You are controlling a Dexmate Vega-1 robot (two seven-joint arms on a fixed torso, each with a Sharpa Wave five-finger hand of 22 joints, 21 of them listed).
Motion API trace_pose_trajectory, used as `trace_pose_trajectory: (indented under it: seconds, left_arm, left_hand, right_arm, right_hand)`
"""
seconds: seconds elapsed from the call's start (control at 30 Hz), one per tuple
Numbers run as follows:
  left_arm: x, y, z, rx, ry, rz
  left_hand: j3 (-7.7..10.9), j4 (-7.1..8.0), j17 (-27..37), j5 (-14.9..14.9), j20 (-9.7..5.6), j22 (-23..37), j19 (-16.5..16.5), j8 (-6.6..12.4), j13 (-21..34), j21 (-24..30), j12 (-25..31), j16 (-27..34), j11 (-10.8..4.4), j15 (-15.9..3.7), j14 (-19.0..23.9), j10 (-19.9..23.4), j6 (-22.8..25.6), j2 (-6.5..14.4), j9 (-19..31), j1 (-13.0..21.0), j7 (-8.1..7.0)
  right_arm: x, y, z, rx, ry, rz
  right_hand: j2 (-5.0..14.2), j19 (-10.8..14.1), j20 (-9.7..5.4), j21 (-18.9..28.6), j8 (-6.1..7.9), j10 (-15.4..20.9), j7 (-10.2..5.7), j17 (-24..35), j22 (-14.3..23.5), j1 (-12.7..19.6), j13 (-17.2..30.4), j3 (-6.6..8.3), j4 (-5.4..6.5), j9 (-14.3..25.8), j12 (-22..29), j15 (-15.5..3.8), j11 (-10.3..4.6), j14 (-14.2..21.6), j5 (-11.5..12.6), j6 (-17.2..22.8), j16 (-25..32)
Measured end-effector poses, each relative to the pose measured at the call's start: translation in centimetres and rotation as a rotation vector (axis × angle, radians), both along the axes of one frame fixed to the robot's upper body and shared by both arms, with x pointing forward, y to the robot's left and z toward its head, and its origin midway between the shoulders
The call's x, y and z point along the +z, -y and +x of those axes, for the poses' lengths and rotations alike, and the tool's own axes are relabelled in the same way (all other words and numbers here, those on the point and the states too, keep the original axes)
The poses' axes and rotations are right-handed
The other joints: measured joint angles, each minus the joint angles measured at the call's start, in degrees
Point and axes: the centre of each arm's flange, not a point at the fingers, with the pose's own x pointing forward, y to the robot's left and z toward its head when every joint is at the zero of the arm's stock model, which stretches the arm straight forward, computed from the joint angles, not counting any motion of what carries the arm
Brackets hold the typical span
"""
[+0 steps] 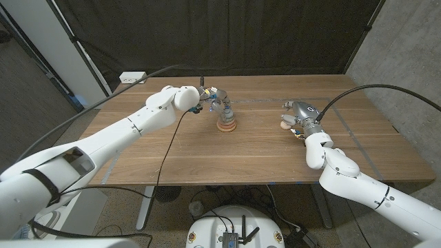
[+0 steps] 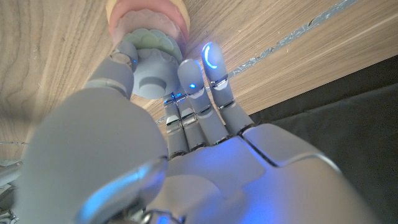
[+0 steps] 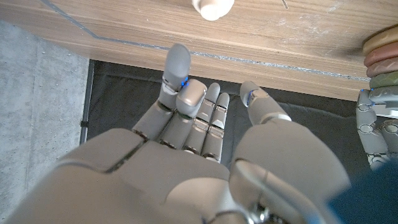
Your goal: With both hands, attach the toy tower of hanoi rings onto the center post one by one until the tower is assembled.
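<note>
Fingers (image 2: 191,78) of the left hand (image 1: 210,98) pinch a pale grey-blue scalloped ring (image 2: 152,68) atop the stacked rings (image 1: 226,122), which sit left of the middle of the wood-grain tabletop (image 1: 262,151). The stack's lower rings are rounded, pinkish and tan. The right hand (image 1: 301,116) holds nothing, its fingers (image 3: 177,65) loosely spread near a small white rounded piece (image 3: 212,7), apart from it.
</note>
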Motion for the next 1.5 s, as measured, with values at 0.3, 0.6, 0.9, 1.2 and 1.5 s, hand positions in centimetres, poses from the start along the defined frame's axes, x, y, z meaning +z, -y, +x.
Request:
trace_pose_trajectory:
  seconds: [0.3,0.6,0.9,1.2,1.5]
  left_arm:
    - [0.0,-0.6,-0.2,0.007,0.000,0.004]
    - [0.1,-1.2,-0.1,0.037,-0.013,0.025]
    - [0.5,-1.4,-0.5,0.051,-0.003,0.037]
    - [0.5,-2.3,-1.0,0.065,0.009,0.016]
    - [-0.2,-3.7,-1.9,0.082,0.046,-0.043]
  left_hand:
    - [-1.09,0.74,-1.8,0.0,0.18,-0.9,-1.1,-1.89,0.1,-0.8,-0.8,-2.2,-2.43,0.51,-1.3,-2.5,-5.1,-0.9,2.1,-4.3,0.35]
    - [-2.44,0.80,-2.7,-0.1,0.59,-1.9,-3.0,-2.94,0.2,-1.7,-1.1,-3.3,-0.25,1.21,-3.1,-9.2,-10.7,-2.6,1.7,-6.5,0.99]
    - [-2.97,1.22,-2.8,-0.5,0.81,-2.7,-3.7,-3.05,0.0,-2.1,-1.1,-3.7,0.46,1.87,-4.3,-11.9,-13.3,-3.4,1.4,-8.1,1.63]
    - [-3.44,1.21,-2.8,-0.7,0.61,-2.9,-3.9,-2.83,-0.3,-2.1,-0.8,-3.7,0.76,2.05,-4.9,-12.2,-13.4,-3.1,1.1,-8.4,1.69]
    - [-3.44,1.21,-2.8,-0.7,0.61,-2.9,-3.9,-2.19,-0.6,-2.1,-0.3,-3.7,0.44,2.05,-4.9,-11.4,-13.1,-2.6,1.1,-8.9,1.48]
  right_arm:
    - [0.1,-0.1,-0.1,0.001,0.008,-0.003]
    - [0.1,-0.1,-0.1,0.001,0.012,-0.002]
    - [0.2,-0.1,-0.1,0.000,0.017,0.000]
    - [0.3,-0.1,-0.1,-0.001,0.019,-0.003]
    - [0.2,-0.2,0.0,0.006,0.014,-0.006]
  right_hand:
    - [0.37,0.0,0.00,0.0,0.00,0.0,-0.31,0.0,0.0,-0.4,0.3,0.00,0.00,0.0,0.0,0.00,-0.01,0.0,0.0,0.3,0.0]
    - [0.37,0.0,0.00,0.0,0.00,0.7,-0.63,0.0,-0.2,-0.4,0.1,0.00,0.00,0.1,0.0,0.00,-0.10,0.0,0.0,0.6,0.0]
    - [0.35,0.0,0.00,0.0,0.00,0.7,-0.83,0.0,0.0,-0.4,0.3,0.00,0.00,0.1,0.0,0.00,-0.10,0.0,0.0,0.4,0.0]
    - [-0.32,0.0,0.00,0.0,0.00,0.7,-0.83,0.1,-0.2,-1.0,0.3,0.25,-0.24,0.4,0.0,0.00,-0.07,0.0,0.0,0.4,0.0]
    - [-0.32,0.0,0.00,0.0,0.00,-0.1,-0.39,0.1,-0.2,-1.0,0.3,0.24,-0.24,0.9,-0.4,0.00,0.30,0.0,0.0,0.4,0.0]
